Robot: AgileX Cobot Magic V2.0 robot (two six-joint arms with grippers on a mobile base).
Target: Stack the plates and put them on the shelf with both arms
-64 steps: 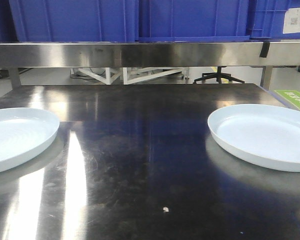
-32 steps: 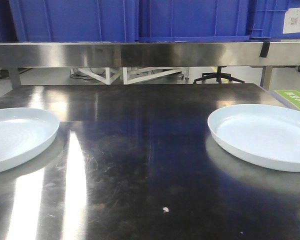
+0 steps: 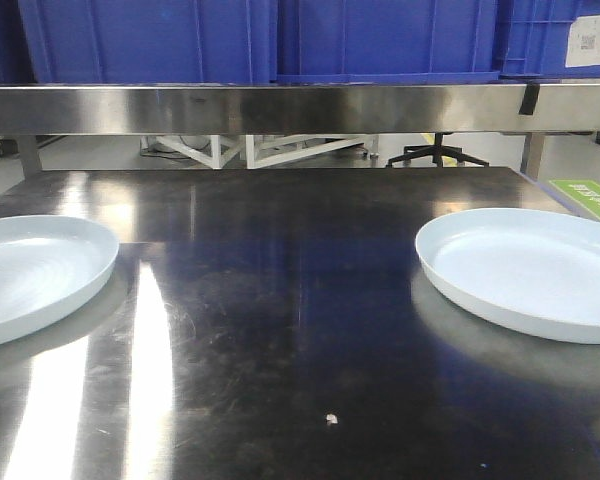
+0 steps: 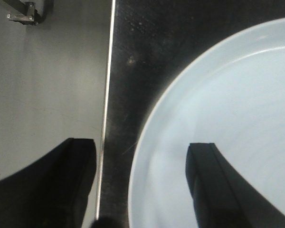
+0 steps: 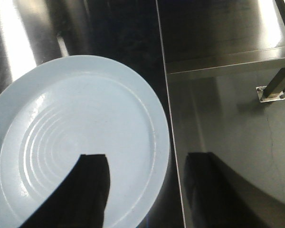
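Note:
Two pale bluish-white plates lie apart on the steel table: the left plate [image 3: 30, 272] at the left edge, the right plate [image 3: 530, 270] at the right edge. Neither arm shows in the front view. In the left wrist view my left gripper [image 4: 140, 184] is open above the left plate [image 4: 228, 104]; one finger [image 4: 211, 185] hangs over the plate, the other [image 4: 69, 180] past the table edge. In the right wrist view my right gripper [image 5: 147, 187] is open astride the right plate's [image 5: 71, 142] outer rim. The shelf [image 3: 300, 108] runs across the back.
Blue bins [image 3: 150, 40] stand on the shelf. The table [image 3: 280, 300] is dark reflective steel with a small white speck [image 3: 330, 418] near the front. Behind it are an office chair base [image 3: 435, 152] and a green sign [image 3: 590, 200]. Floor lies past both table sides [image 4: 47, 85].

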